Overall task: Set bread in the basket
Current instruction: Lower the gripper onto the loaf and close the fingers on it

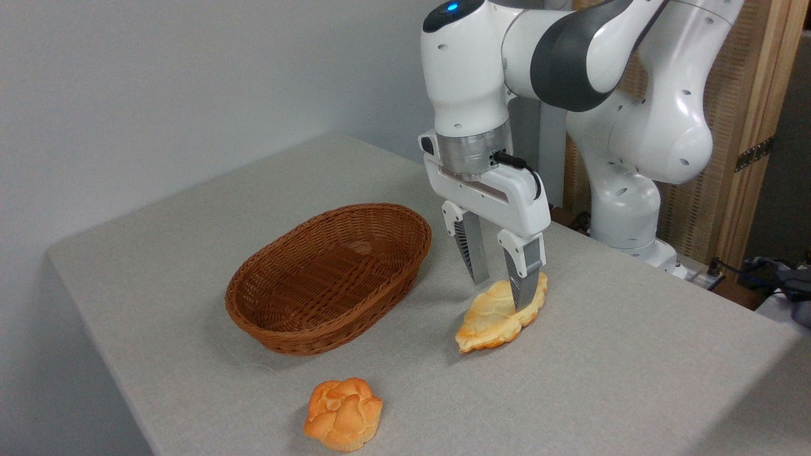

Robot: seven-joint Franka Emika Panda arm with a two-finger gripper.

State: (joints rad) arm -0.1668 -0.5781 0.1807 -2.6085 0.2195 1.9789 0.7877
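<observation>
The bread (488, 323), a long flat pale golden pastry with a browned near tip, lies on the grey tablecloth right of the basket. My gripper (501, 294) points straight down over its far end and is open. One finger hangs over the pastry and the other just behind its far edge. The oval brown wicker basket (266, 329) sits left of the gripper, with nothing in it.
A small round orange knotted bun (344, 415) lies near the table's front edge, below the basket. The robot's base stands at the back right, beside a wooden-framed panel (747, 145). The table edge runs along the left and front.
</observation>
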